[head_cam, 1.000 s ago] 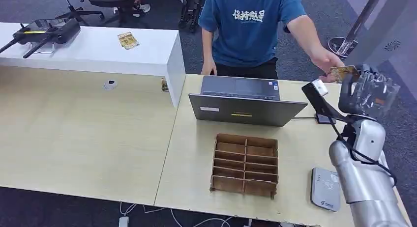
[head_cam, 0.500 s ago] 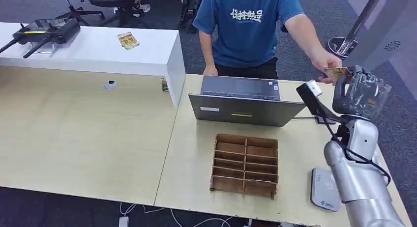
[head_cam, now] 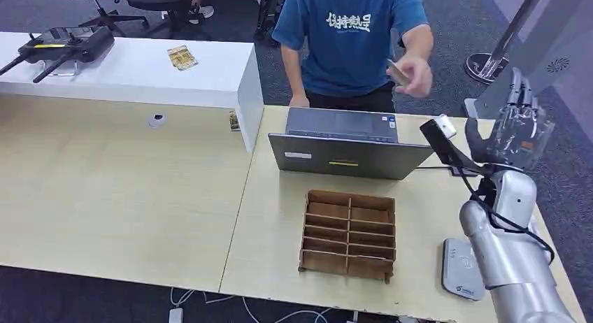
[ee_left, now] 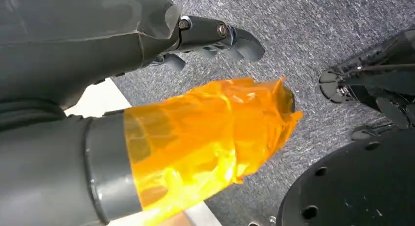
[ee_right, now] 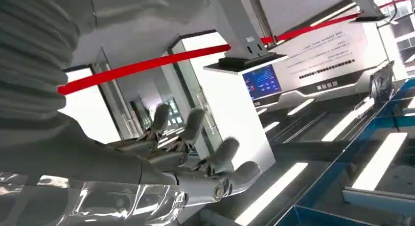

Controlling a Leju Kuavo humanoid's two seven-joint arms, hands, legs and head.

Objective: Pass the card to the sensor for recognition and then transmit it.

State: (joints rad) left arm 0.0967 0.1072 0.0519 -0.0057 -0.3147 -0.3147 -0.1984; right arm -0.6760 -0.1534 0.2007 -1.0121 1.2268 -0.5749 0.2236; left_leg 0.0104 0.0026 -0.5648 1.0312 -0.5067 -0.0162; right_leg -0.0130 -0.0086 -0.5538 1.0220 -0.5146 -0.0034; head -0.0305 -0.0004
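The card (head_cam: 398, 73) is in a person's hand (head_cam: 414, 76), held up in front of their blue shirt behind the laptop. My right hand (head_cam: 514, 124) is raised at the table's right end, fingers spread upward and empty; in the right wrist view its fingers (ee_right: 195, 152) stretch apart with nothing between them. A black sensor arm with a white tip (head_cam: 443, 135) stands just left of that hand. A grey reader pad (head_cam: 461, 269) lies near the front right corner. My left hand (ee_left: 147, 103) hangs over grey carpet, its thumb wrapped in orange film, holding nothing.
An open laptop (head_cam: 348, 152) stands mid-table with a brown divided box (head_cam: 348, 233) in front of it. A white counter (head_cam: 140, 71) at the back left carries a black device (head_cam: 66, 47) and a small card (head_cam: 182, 57). My right arm (head_cam: 510, 260) rises past the reader pad.
The person took the card from my right hand and drew it back to their chest. My right hand's fingers opened and spread; the arm stayed raised.
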